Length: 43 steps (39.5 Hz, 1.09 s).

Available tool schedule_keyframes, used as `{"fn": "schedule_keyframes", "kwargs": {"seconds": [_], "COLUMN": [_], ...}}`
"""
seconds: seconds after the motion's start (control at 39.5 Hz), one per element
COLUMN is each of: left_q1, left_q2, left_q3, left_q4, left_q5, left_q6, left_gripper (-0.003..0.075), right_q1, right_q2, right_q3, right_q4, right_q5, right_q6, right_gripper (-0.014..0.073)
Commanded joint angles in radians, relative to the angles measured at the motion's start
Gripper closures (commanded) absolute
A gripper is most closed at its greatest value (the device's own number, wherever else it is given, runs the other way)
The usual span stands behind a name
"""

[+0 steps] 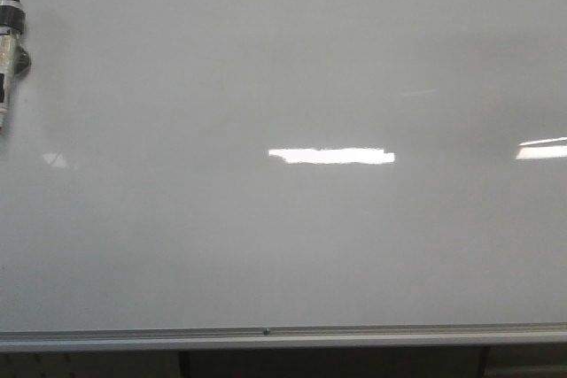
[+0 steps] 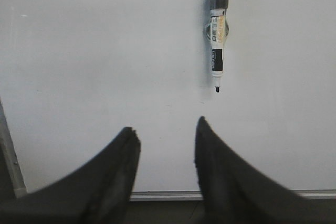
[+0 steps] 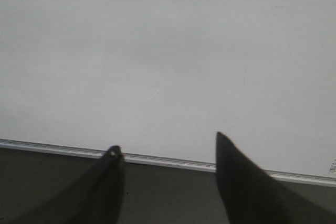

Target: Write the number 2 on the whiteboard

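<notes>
The whiteboard carries no number 2 that I can make out. A marker sits on it at the left edge, half cut off in front view, label unreadable. My left gripper and right gripper are spread, holding nothing.
</notes>
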Motion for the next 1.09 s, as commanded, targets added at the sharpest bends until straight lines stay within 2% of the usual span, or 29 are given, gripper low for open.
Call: {"fn": "schedule_keyframes", "kwargs": {"seconds": [0.0, 0.25, 0.61, 1.06], "left_q1": [0.001, -0.016, -0.167, -0.175], "left_q2": [0.011, 0.083, 0.293, 0.649], "left_q3": [-0.026, -0.026, -0.081, -0.252], "left_q4": [-0.014, -0.064, -0.065, -0.066], "left_q5": [-0.076, -0.134, -0.205, -0.264], "left_q6": [-0.008, -0.008, 0.004, 0.004], "left_gripper": [0.0263, 0.0247, 0.0248, 0.0248], "right_q1": [-0.005, -0.005, -0.005, -0.005], "right_q2": [0.008, 0.008, 0.008, 0.008], "right_q3": [-0.031, -0.031, -0.031, -0.031], "right_q4": [-0.007, -0.007, -0.007, -0.007], "right_q5": [-0.061, -0.062, -0.062, -0.069], "right_q6": [-0.012, -0.012, -0.012, -0.012], "right_gripper": [0.0049, 0.0054, 0.0054, 0.0054]}}
